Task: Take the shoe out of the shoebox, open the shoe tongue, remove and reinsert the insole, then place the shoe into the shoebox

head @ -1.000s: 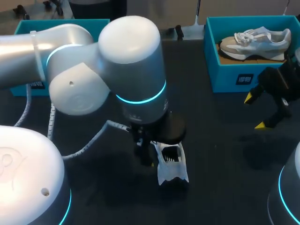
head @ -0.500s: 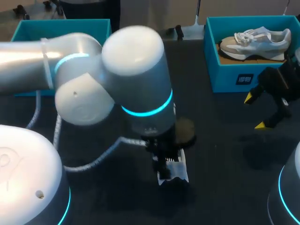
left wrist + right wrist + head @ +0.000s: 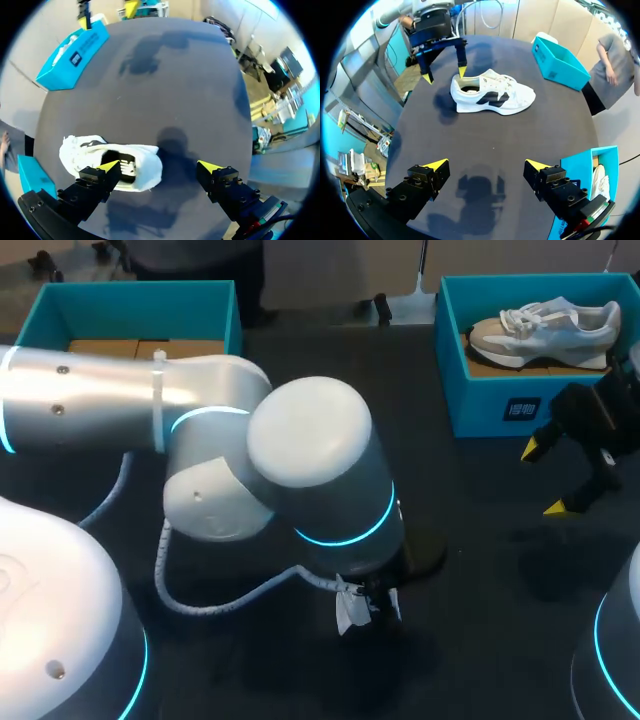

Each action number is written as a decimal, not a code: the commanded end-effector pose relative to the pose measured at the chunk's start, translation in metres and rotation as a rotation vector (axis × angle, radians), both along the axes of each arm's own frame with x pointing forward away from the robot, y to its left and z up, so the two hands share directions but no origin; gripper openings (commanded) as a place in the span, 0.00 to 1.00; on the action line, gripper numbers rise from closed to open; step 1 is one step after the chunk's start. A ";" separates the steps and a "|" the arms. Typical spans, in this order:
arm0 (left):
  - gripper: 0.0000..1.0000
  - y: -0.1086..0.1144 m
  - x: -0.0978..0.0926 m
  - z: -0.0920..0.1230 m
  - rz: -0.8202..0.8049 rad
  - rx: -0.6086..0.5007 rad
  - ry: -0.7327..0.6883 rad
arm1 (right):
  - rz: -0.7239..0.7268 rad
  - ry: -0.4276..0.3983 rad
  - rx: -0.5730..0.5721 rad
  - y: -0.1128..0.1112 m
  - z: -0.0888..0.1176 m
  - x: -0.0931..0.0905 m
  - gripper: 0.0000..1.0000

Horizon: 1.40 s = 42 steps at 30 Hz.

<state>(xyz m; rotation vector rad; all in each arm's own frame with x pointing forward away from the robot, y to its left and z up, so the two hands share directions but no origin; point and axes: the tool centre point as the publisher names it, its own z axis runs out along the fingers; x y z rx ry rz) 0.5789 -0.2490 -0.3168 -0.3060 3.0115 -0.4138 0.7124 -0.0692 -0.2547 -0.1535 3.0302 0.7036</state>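
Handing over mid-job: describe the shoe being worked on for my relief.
On the dark table, look near the middle, under the left gripper. The white shoe with a dark side mark stands there on the tabletop; the other shoe sits inside a blue shoebox.

Overhead and wrist views; shoe (image 3: pixel 492 97) shared
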 end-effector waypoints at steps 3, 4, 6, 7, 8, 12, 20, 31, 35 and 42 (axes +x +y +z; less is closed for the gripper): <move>1.00 0.003 -0.001 0.007 0.002 0.005 -0.006 | -0.001 0.000 -0.002 0.000 0.000 0.000 1.00; 1.00 0.003 -0.001 0.007 0.002 0.005 -0.006 | -0.001 0.000 -0.002 0.000 0.000 0.000 1.00; 1.00 0.003 -0.001 0.007 0.002 0.005 -0.006 | -0.001 0.000 -0.002 0.000 0.000 0.000 1.00; 1.00 0.003 -0.001 0.007 0.002 0.005 -0.006 | -0.001 0.000 -0.002 0.000 0.000 0.000 1.00; 1.00 0.003 -0.001 0.007 0.002 0.005 -0.006 | -0.001 0.000 -0.002 0.000 0.000 0.000 1.00; 1.00 0.003 -0.001 0.007 0.002 0.005 -0.006 | -0.001 0.000 -0.002 0.000 0.000 0.000 1.00; 1.00 0.003 -0.001 0.007 0.002 0.005 -0.006 | -0.001 0.000 -0.002 0.000 0.000 0.000 1.00; 1.00 0.013 0.006 -0.013 -0.023 0.030 0.028 | -0.001 0.000 -0.002 0.000 0.000 0.000 1.00; 1.00 0.017 0.006 -0.018 -0.028 0.053 0.038 | -0.001 0.000 -0.002 0.000 0.000 0.000 1.00; 1.00 0.013 0.009 -0.036 -0.004 0.088 0.039 | -0.001 0.000 -0.002 0.000 0.000 0.000 1.00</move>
